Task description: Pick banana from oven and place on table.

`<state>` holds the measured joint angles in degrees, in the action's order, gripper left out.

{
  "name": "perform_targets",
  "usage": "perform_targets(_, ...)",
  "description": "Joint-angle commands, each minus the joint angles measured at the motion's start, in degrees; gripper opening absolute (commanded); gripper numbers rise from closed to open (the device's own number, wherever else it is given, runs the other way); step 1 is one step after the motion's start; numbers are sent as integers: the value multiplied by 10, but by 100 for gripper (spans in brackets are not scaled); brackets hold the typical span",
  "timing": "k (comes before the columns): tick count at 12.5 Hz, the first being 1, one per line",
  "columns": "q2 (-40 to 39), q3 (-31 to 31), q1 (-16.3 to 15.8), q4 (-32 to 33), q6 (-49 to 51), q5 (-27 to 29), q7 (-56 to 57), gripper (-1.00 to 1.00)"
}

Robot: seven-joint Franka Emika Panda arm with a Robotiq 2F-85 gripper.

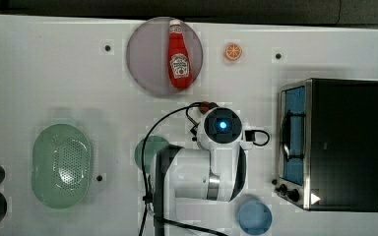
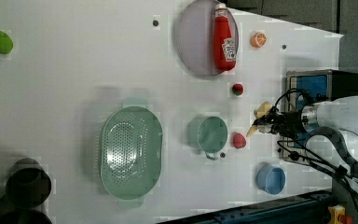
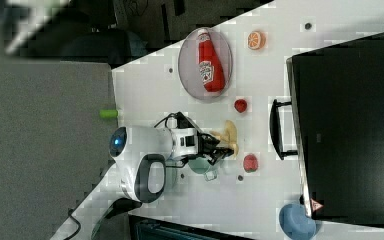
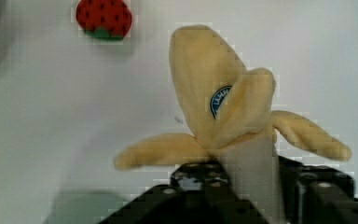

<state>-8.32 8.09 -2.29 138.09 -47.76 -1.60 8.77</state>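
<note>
The pale yellow banana [image 4: 216, 100], half peeled with its flaps splayed, sticks out between the black fingers of my gripper [image 4: 251, 182], which is shut on its cream lower end. In the left view the banana [image 2: 261, 116] hangs just off the gripper [image 2: 268, 125], low over the white table [image 2: 74, 79], to the left view's left of the oven [image 2: 317, 84]. The right view shows the banana [image 3: 228, 136] between two red strawberries, apart from the oven's handle [image 3: 280, 129]. In the top view the oven [image 1: 344, 145] stands at the top view's right with its blue glass door upright.
A greyish plate [image 1: 147, 54] holds a ketchup bottle [image 1: 179, 56], with an orange slice [image 1: 233, 51] beside it. Two strawberries [image 2: 237, 89] [image 2: 239, 140] flank the banana. Also on the table: a green cup [image 2: 211, 134], a green colander [image 1: 61, 164] and a blue bowl [image 1: 254, 217].
</note>
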Motion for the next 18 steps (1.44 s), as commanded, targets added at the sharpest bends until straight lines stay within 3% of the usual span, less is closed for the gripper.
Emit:
perform_targets(1,15,-7,-15,-7,-34,8,-17,2)
perform_targets(5,30,-9,-16,-21,-34,11,-17,93)
perform_targets(6,48,-10,-16,-39,-33,12,-17,100)
perform_targets(9,124,-10,-16,-119,59,12,-17,100)
perform_targets(15,199,-10,-16,-306,414,7,-22,100)
perform_targets(18,213,-9,-16,-353,453,2,-25,100)
